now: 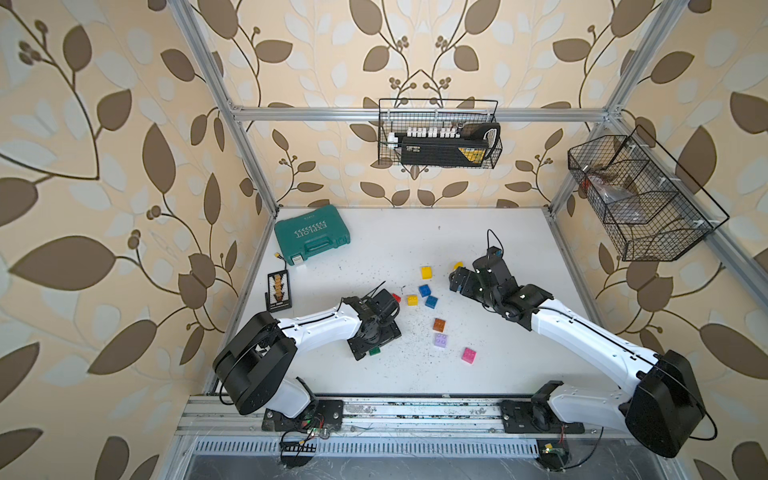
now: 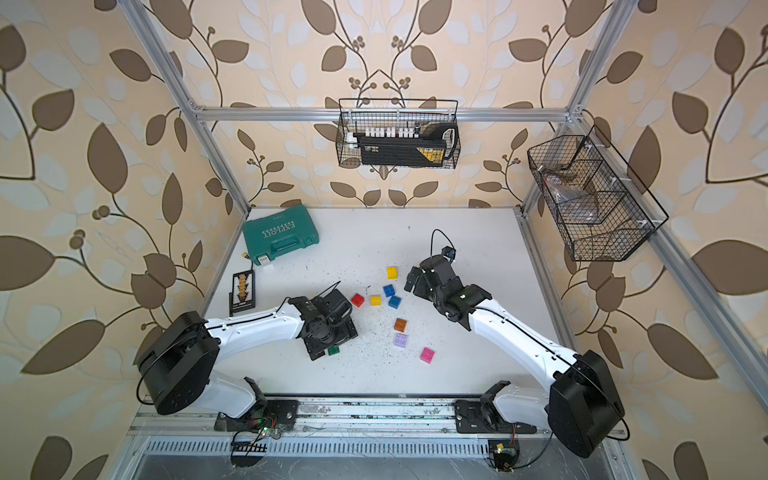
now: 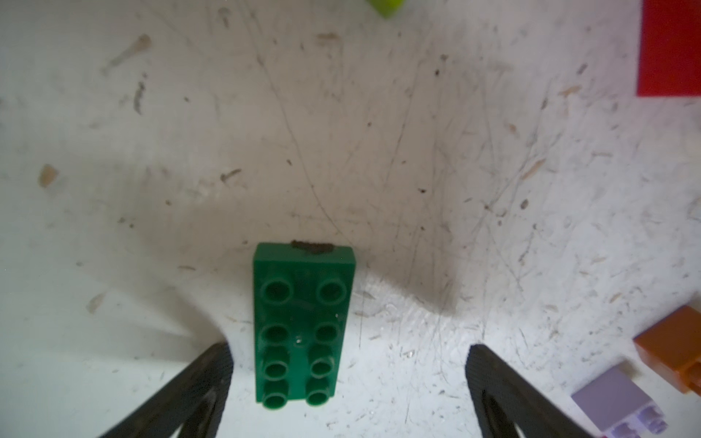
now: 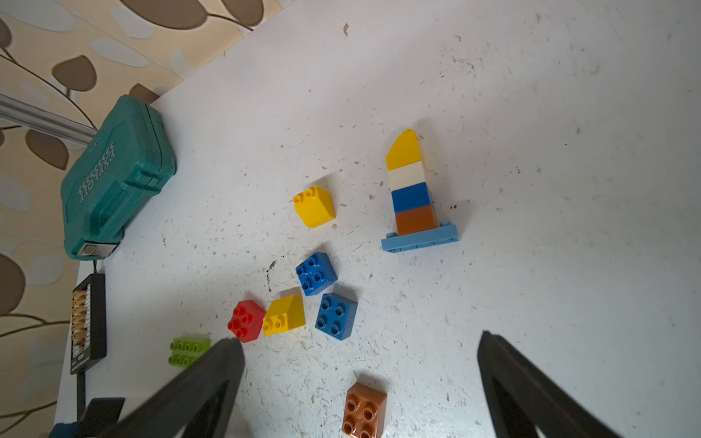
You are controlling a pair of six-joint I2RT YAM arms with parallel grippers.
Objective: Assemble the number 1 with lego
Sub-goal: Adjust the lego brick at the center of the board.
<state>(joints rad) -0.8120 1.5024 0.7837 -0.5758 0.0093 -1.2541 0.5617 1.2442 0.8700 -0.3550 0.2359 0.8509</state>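
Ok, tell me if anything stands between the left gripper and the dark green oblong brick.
Nothing visible does. The left gripper is open over the dark green brick, which lies flat between its fingers, nearer one of them, with only bare table around it.

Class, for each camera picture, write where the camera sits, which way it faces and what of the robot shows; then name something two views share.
Top views: high above the front rail, looking down at the white table; left arm and right arm show, base to wrist.
Left wrist: on the left arm, looking down at a green brick; open left gripper shows.
Right wrist: on the right arm, looking across toward the brick tower and teal case; open right gripper shows.
Shared: the red brick shows in both wrist views.
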